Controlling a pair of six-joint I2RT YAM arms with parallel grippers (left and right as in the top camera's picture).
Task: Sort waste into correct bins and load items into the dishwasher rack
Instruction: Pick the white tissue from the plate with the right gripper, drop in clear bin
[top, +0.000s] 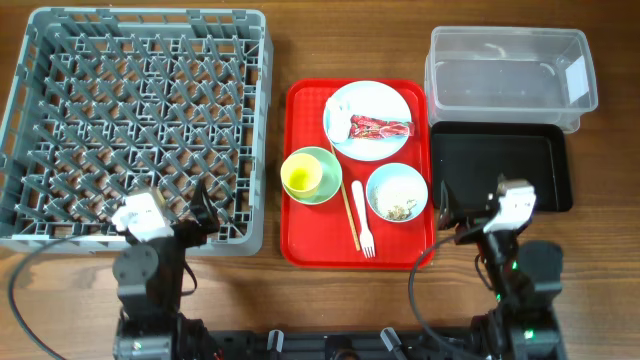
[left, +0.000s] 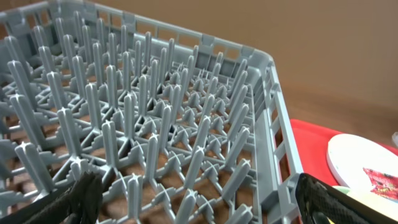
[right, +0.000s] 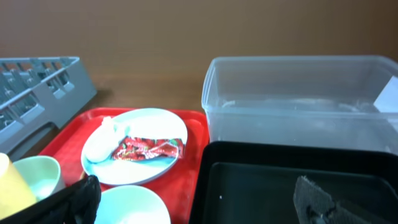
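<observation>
The grey dishwasher rack (top: 135, 125) stands at the left, with no items in it. On the pale-blue plate (top: 385, 100) lie the red wrapper (top: 380, 127) and a white paper scrap (top: 338, 108). The yellow cup (top: 300, 176) sits in the pale-green bowl (top: 325, 165). The pale-blue bowl (top: 397, 185) holds crumbs (top: 400, 210). The fork (top: 362, 222) and chopstick (top: 346, 205) lie between the bowls. The clear tub (top: 500, 80) and black tray (top: 500, 165) stand at the right. My left gripper (top: 200, 212) is open over the rack's near right corner (left: 205, 211). My right gripper (top: 462, 212) is open at the black tray's near left edge (right: 196, 208).
The plate, bowls, fork and chopstick all rest on a flat red serving tray (top: 310, 235) between the rack and the bins. The wood table shows around everything. The wrapper also shows in the right wrist view (right: 149, 148).
</observation>
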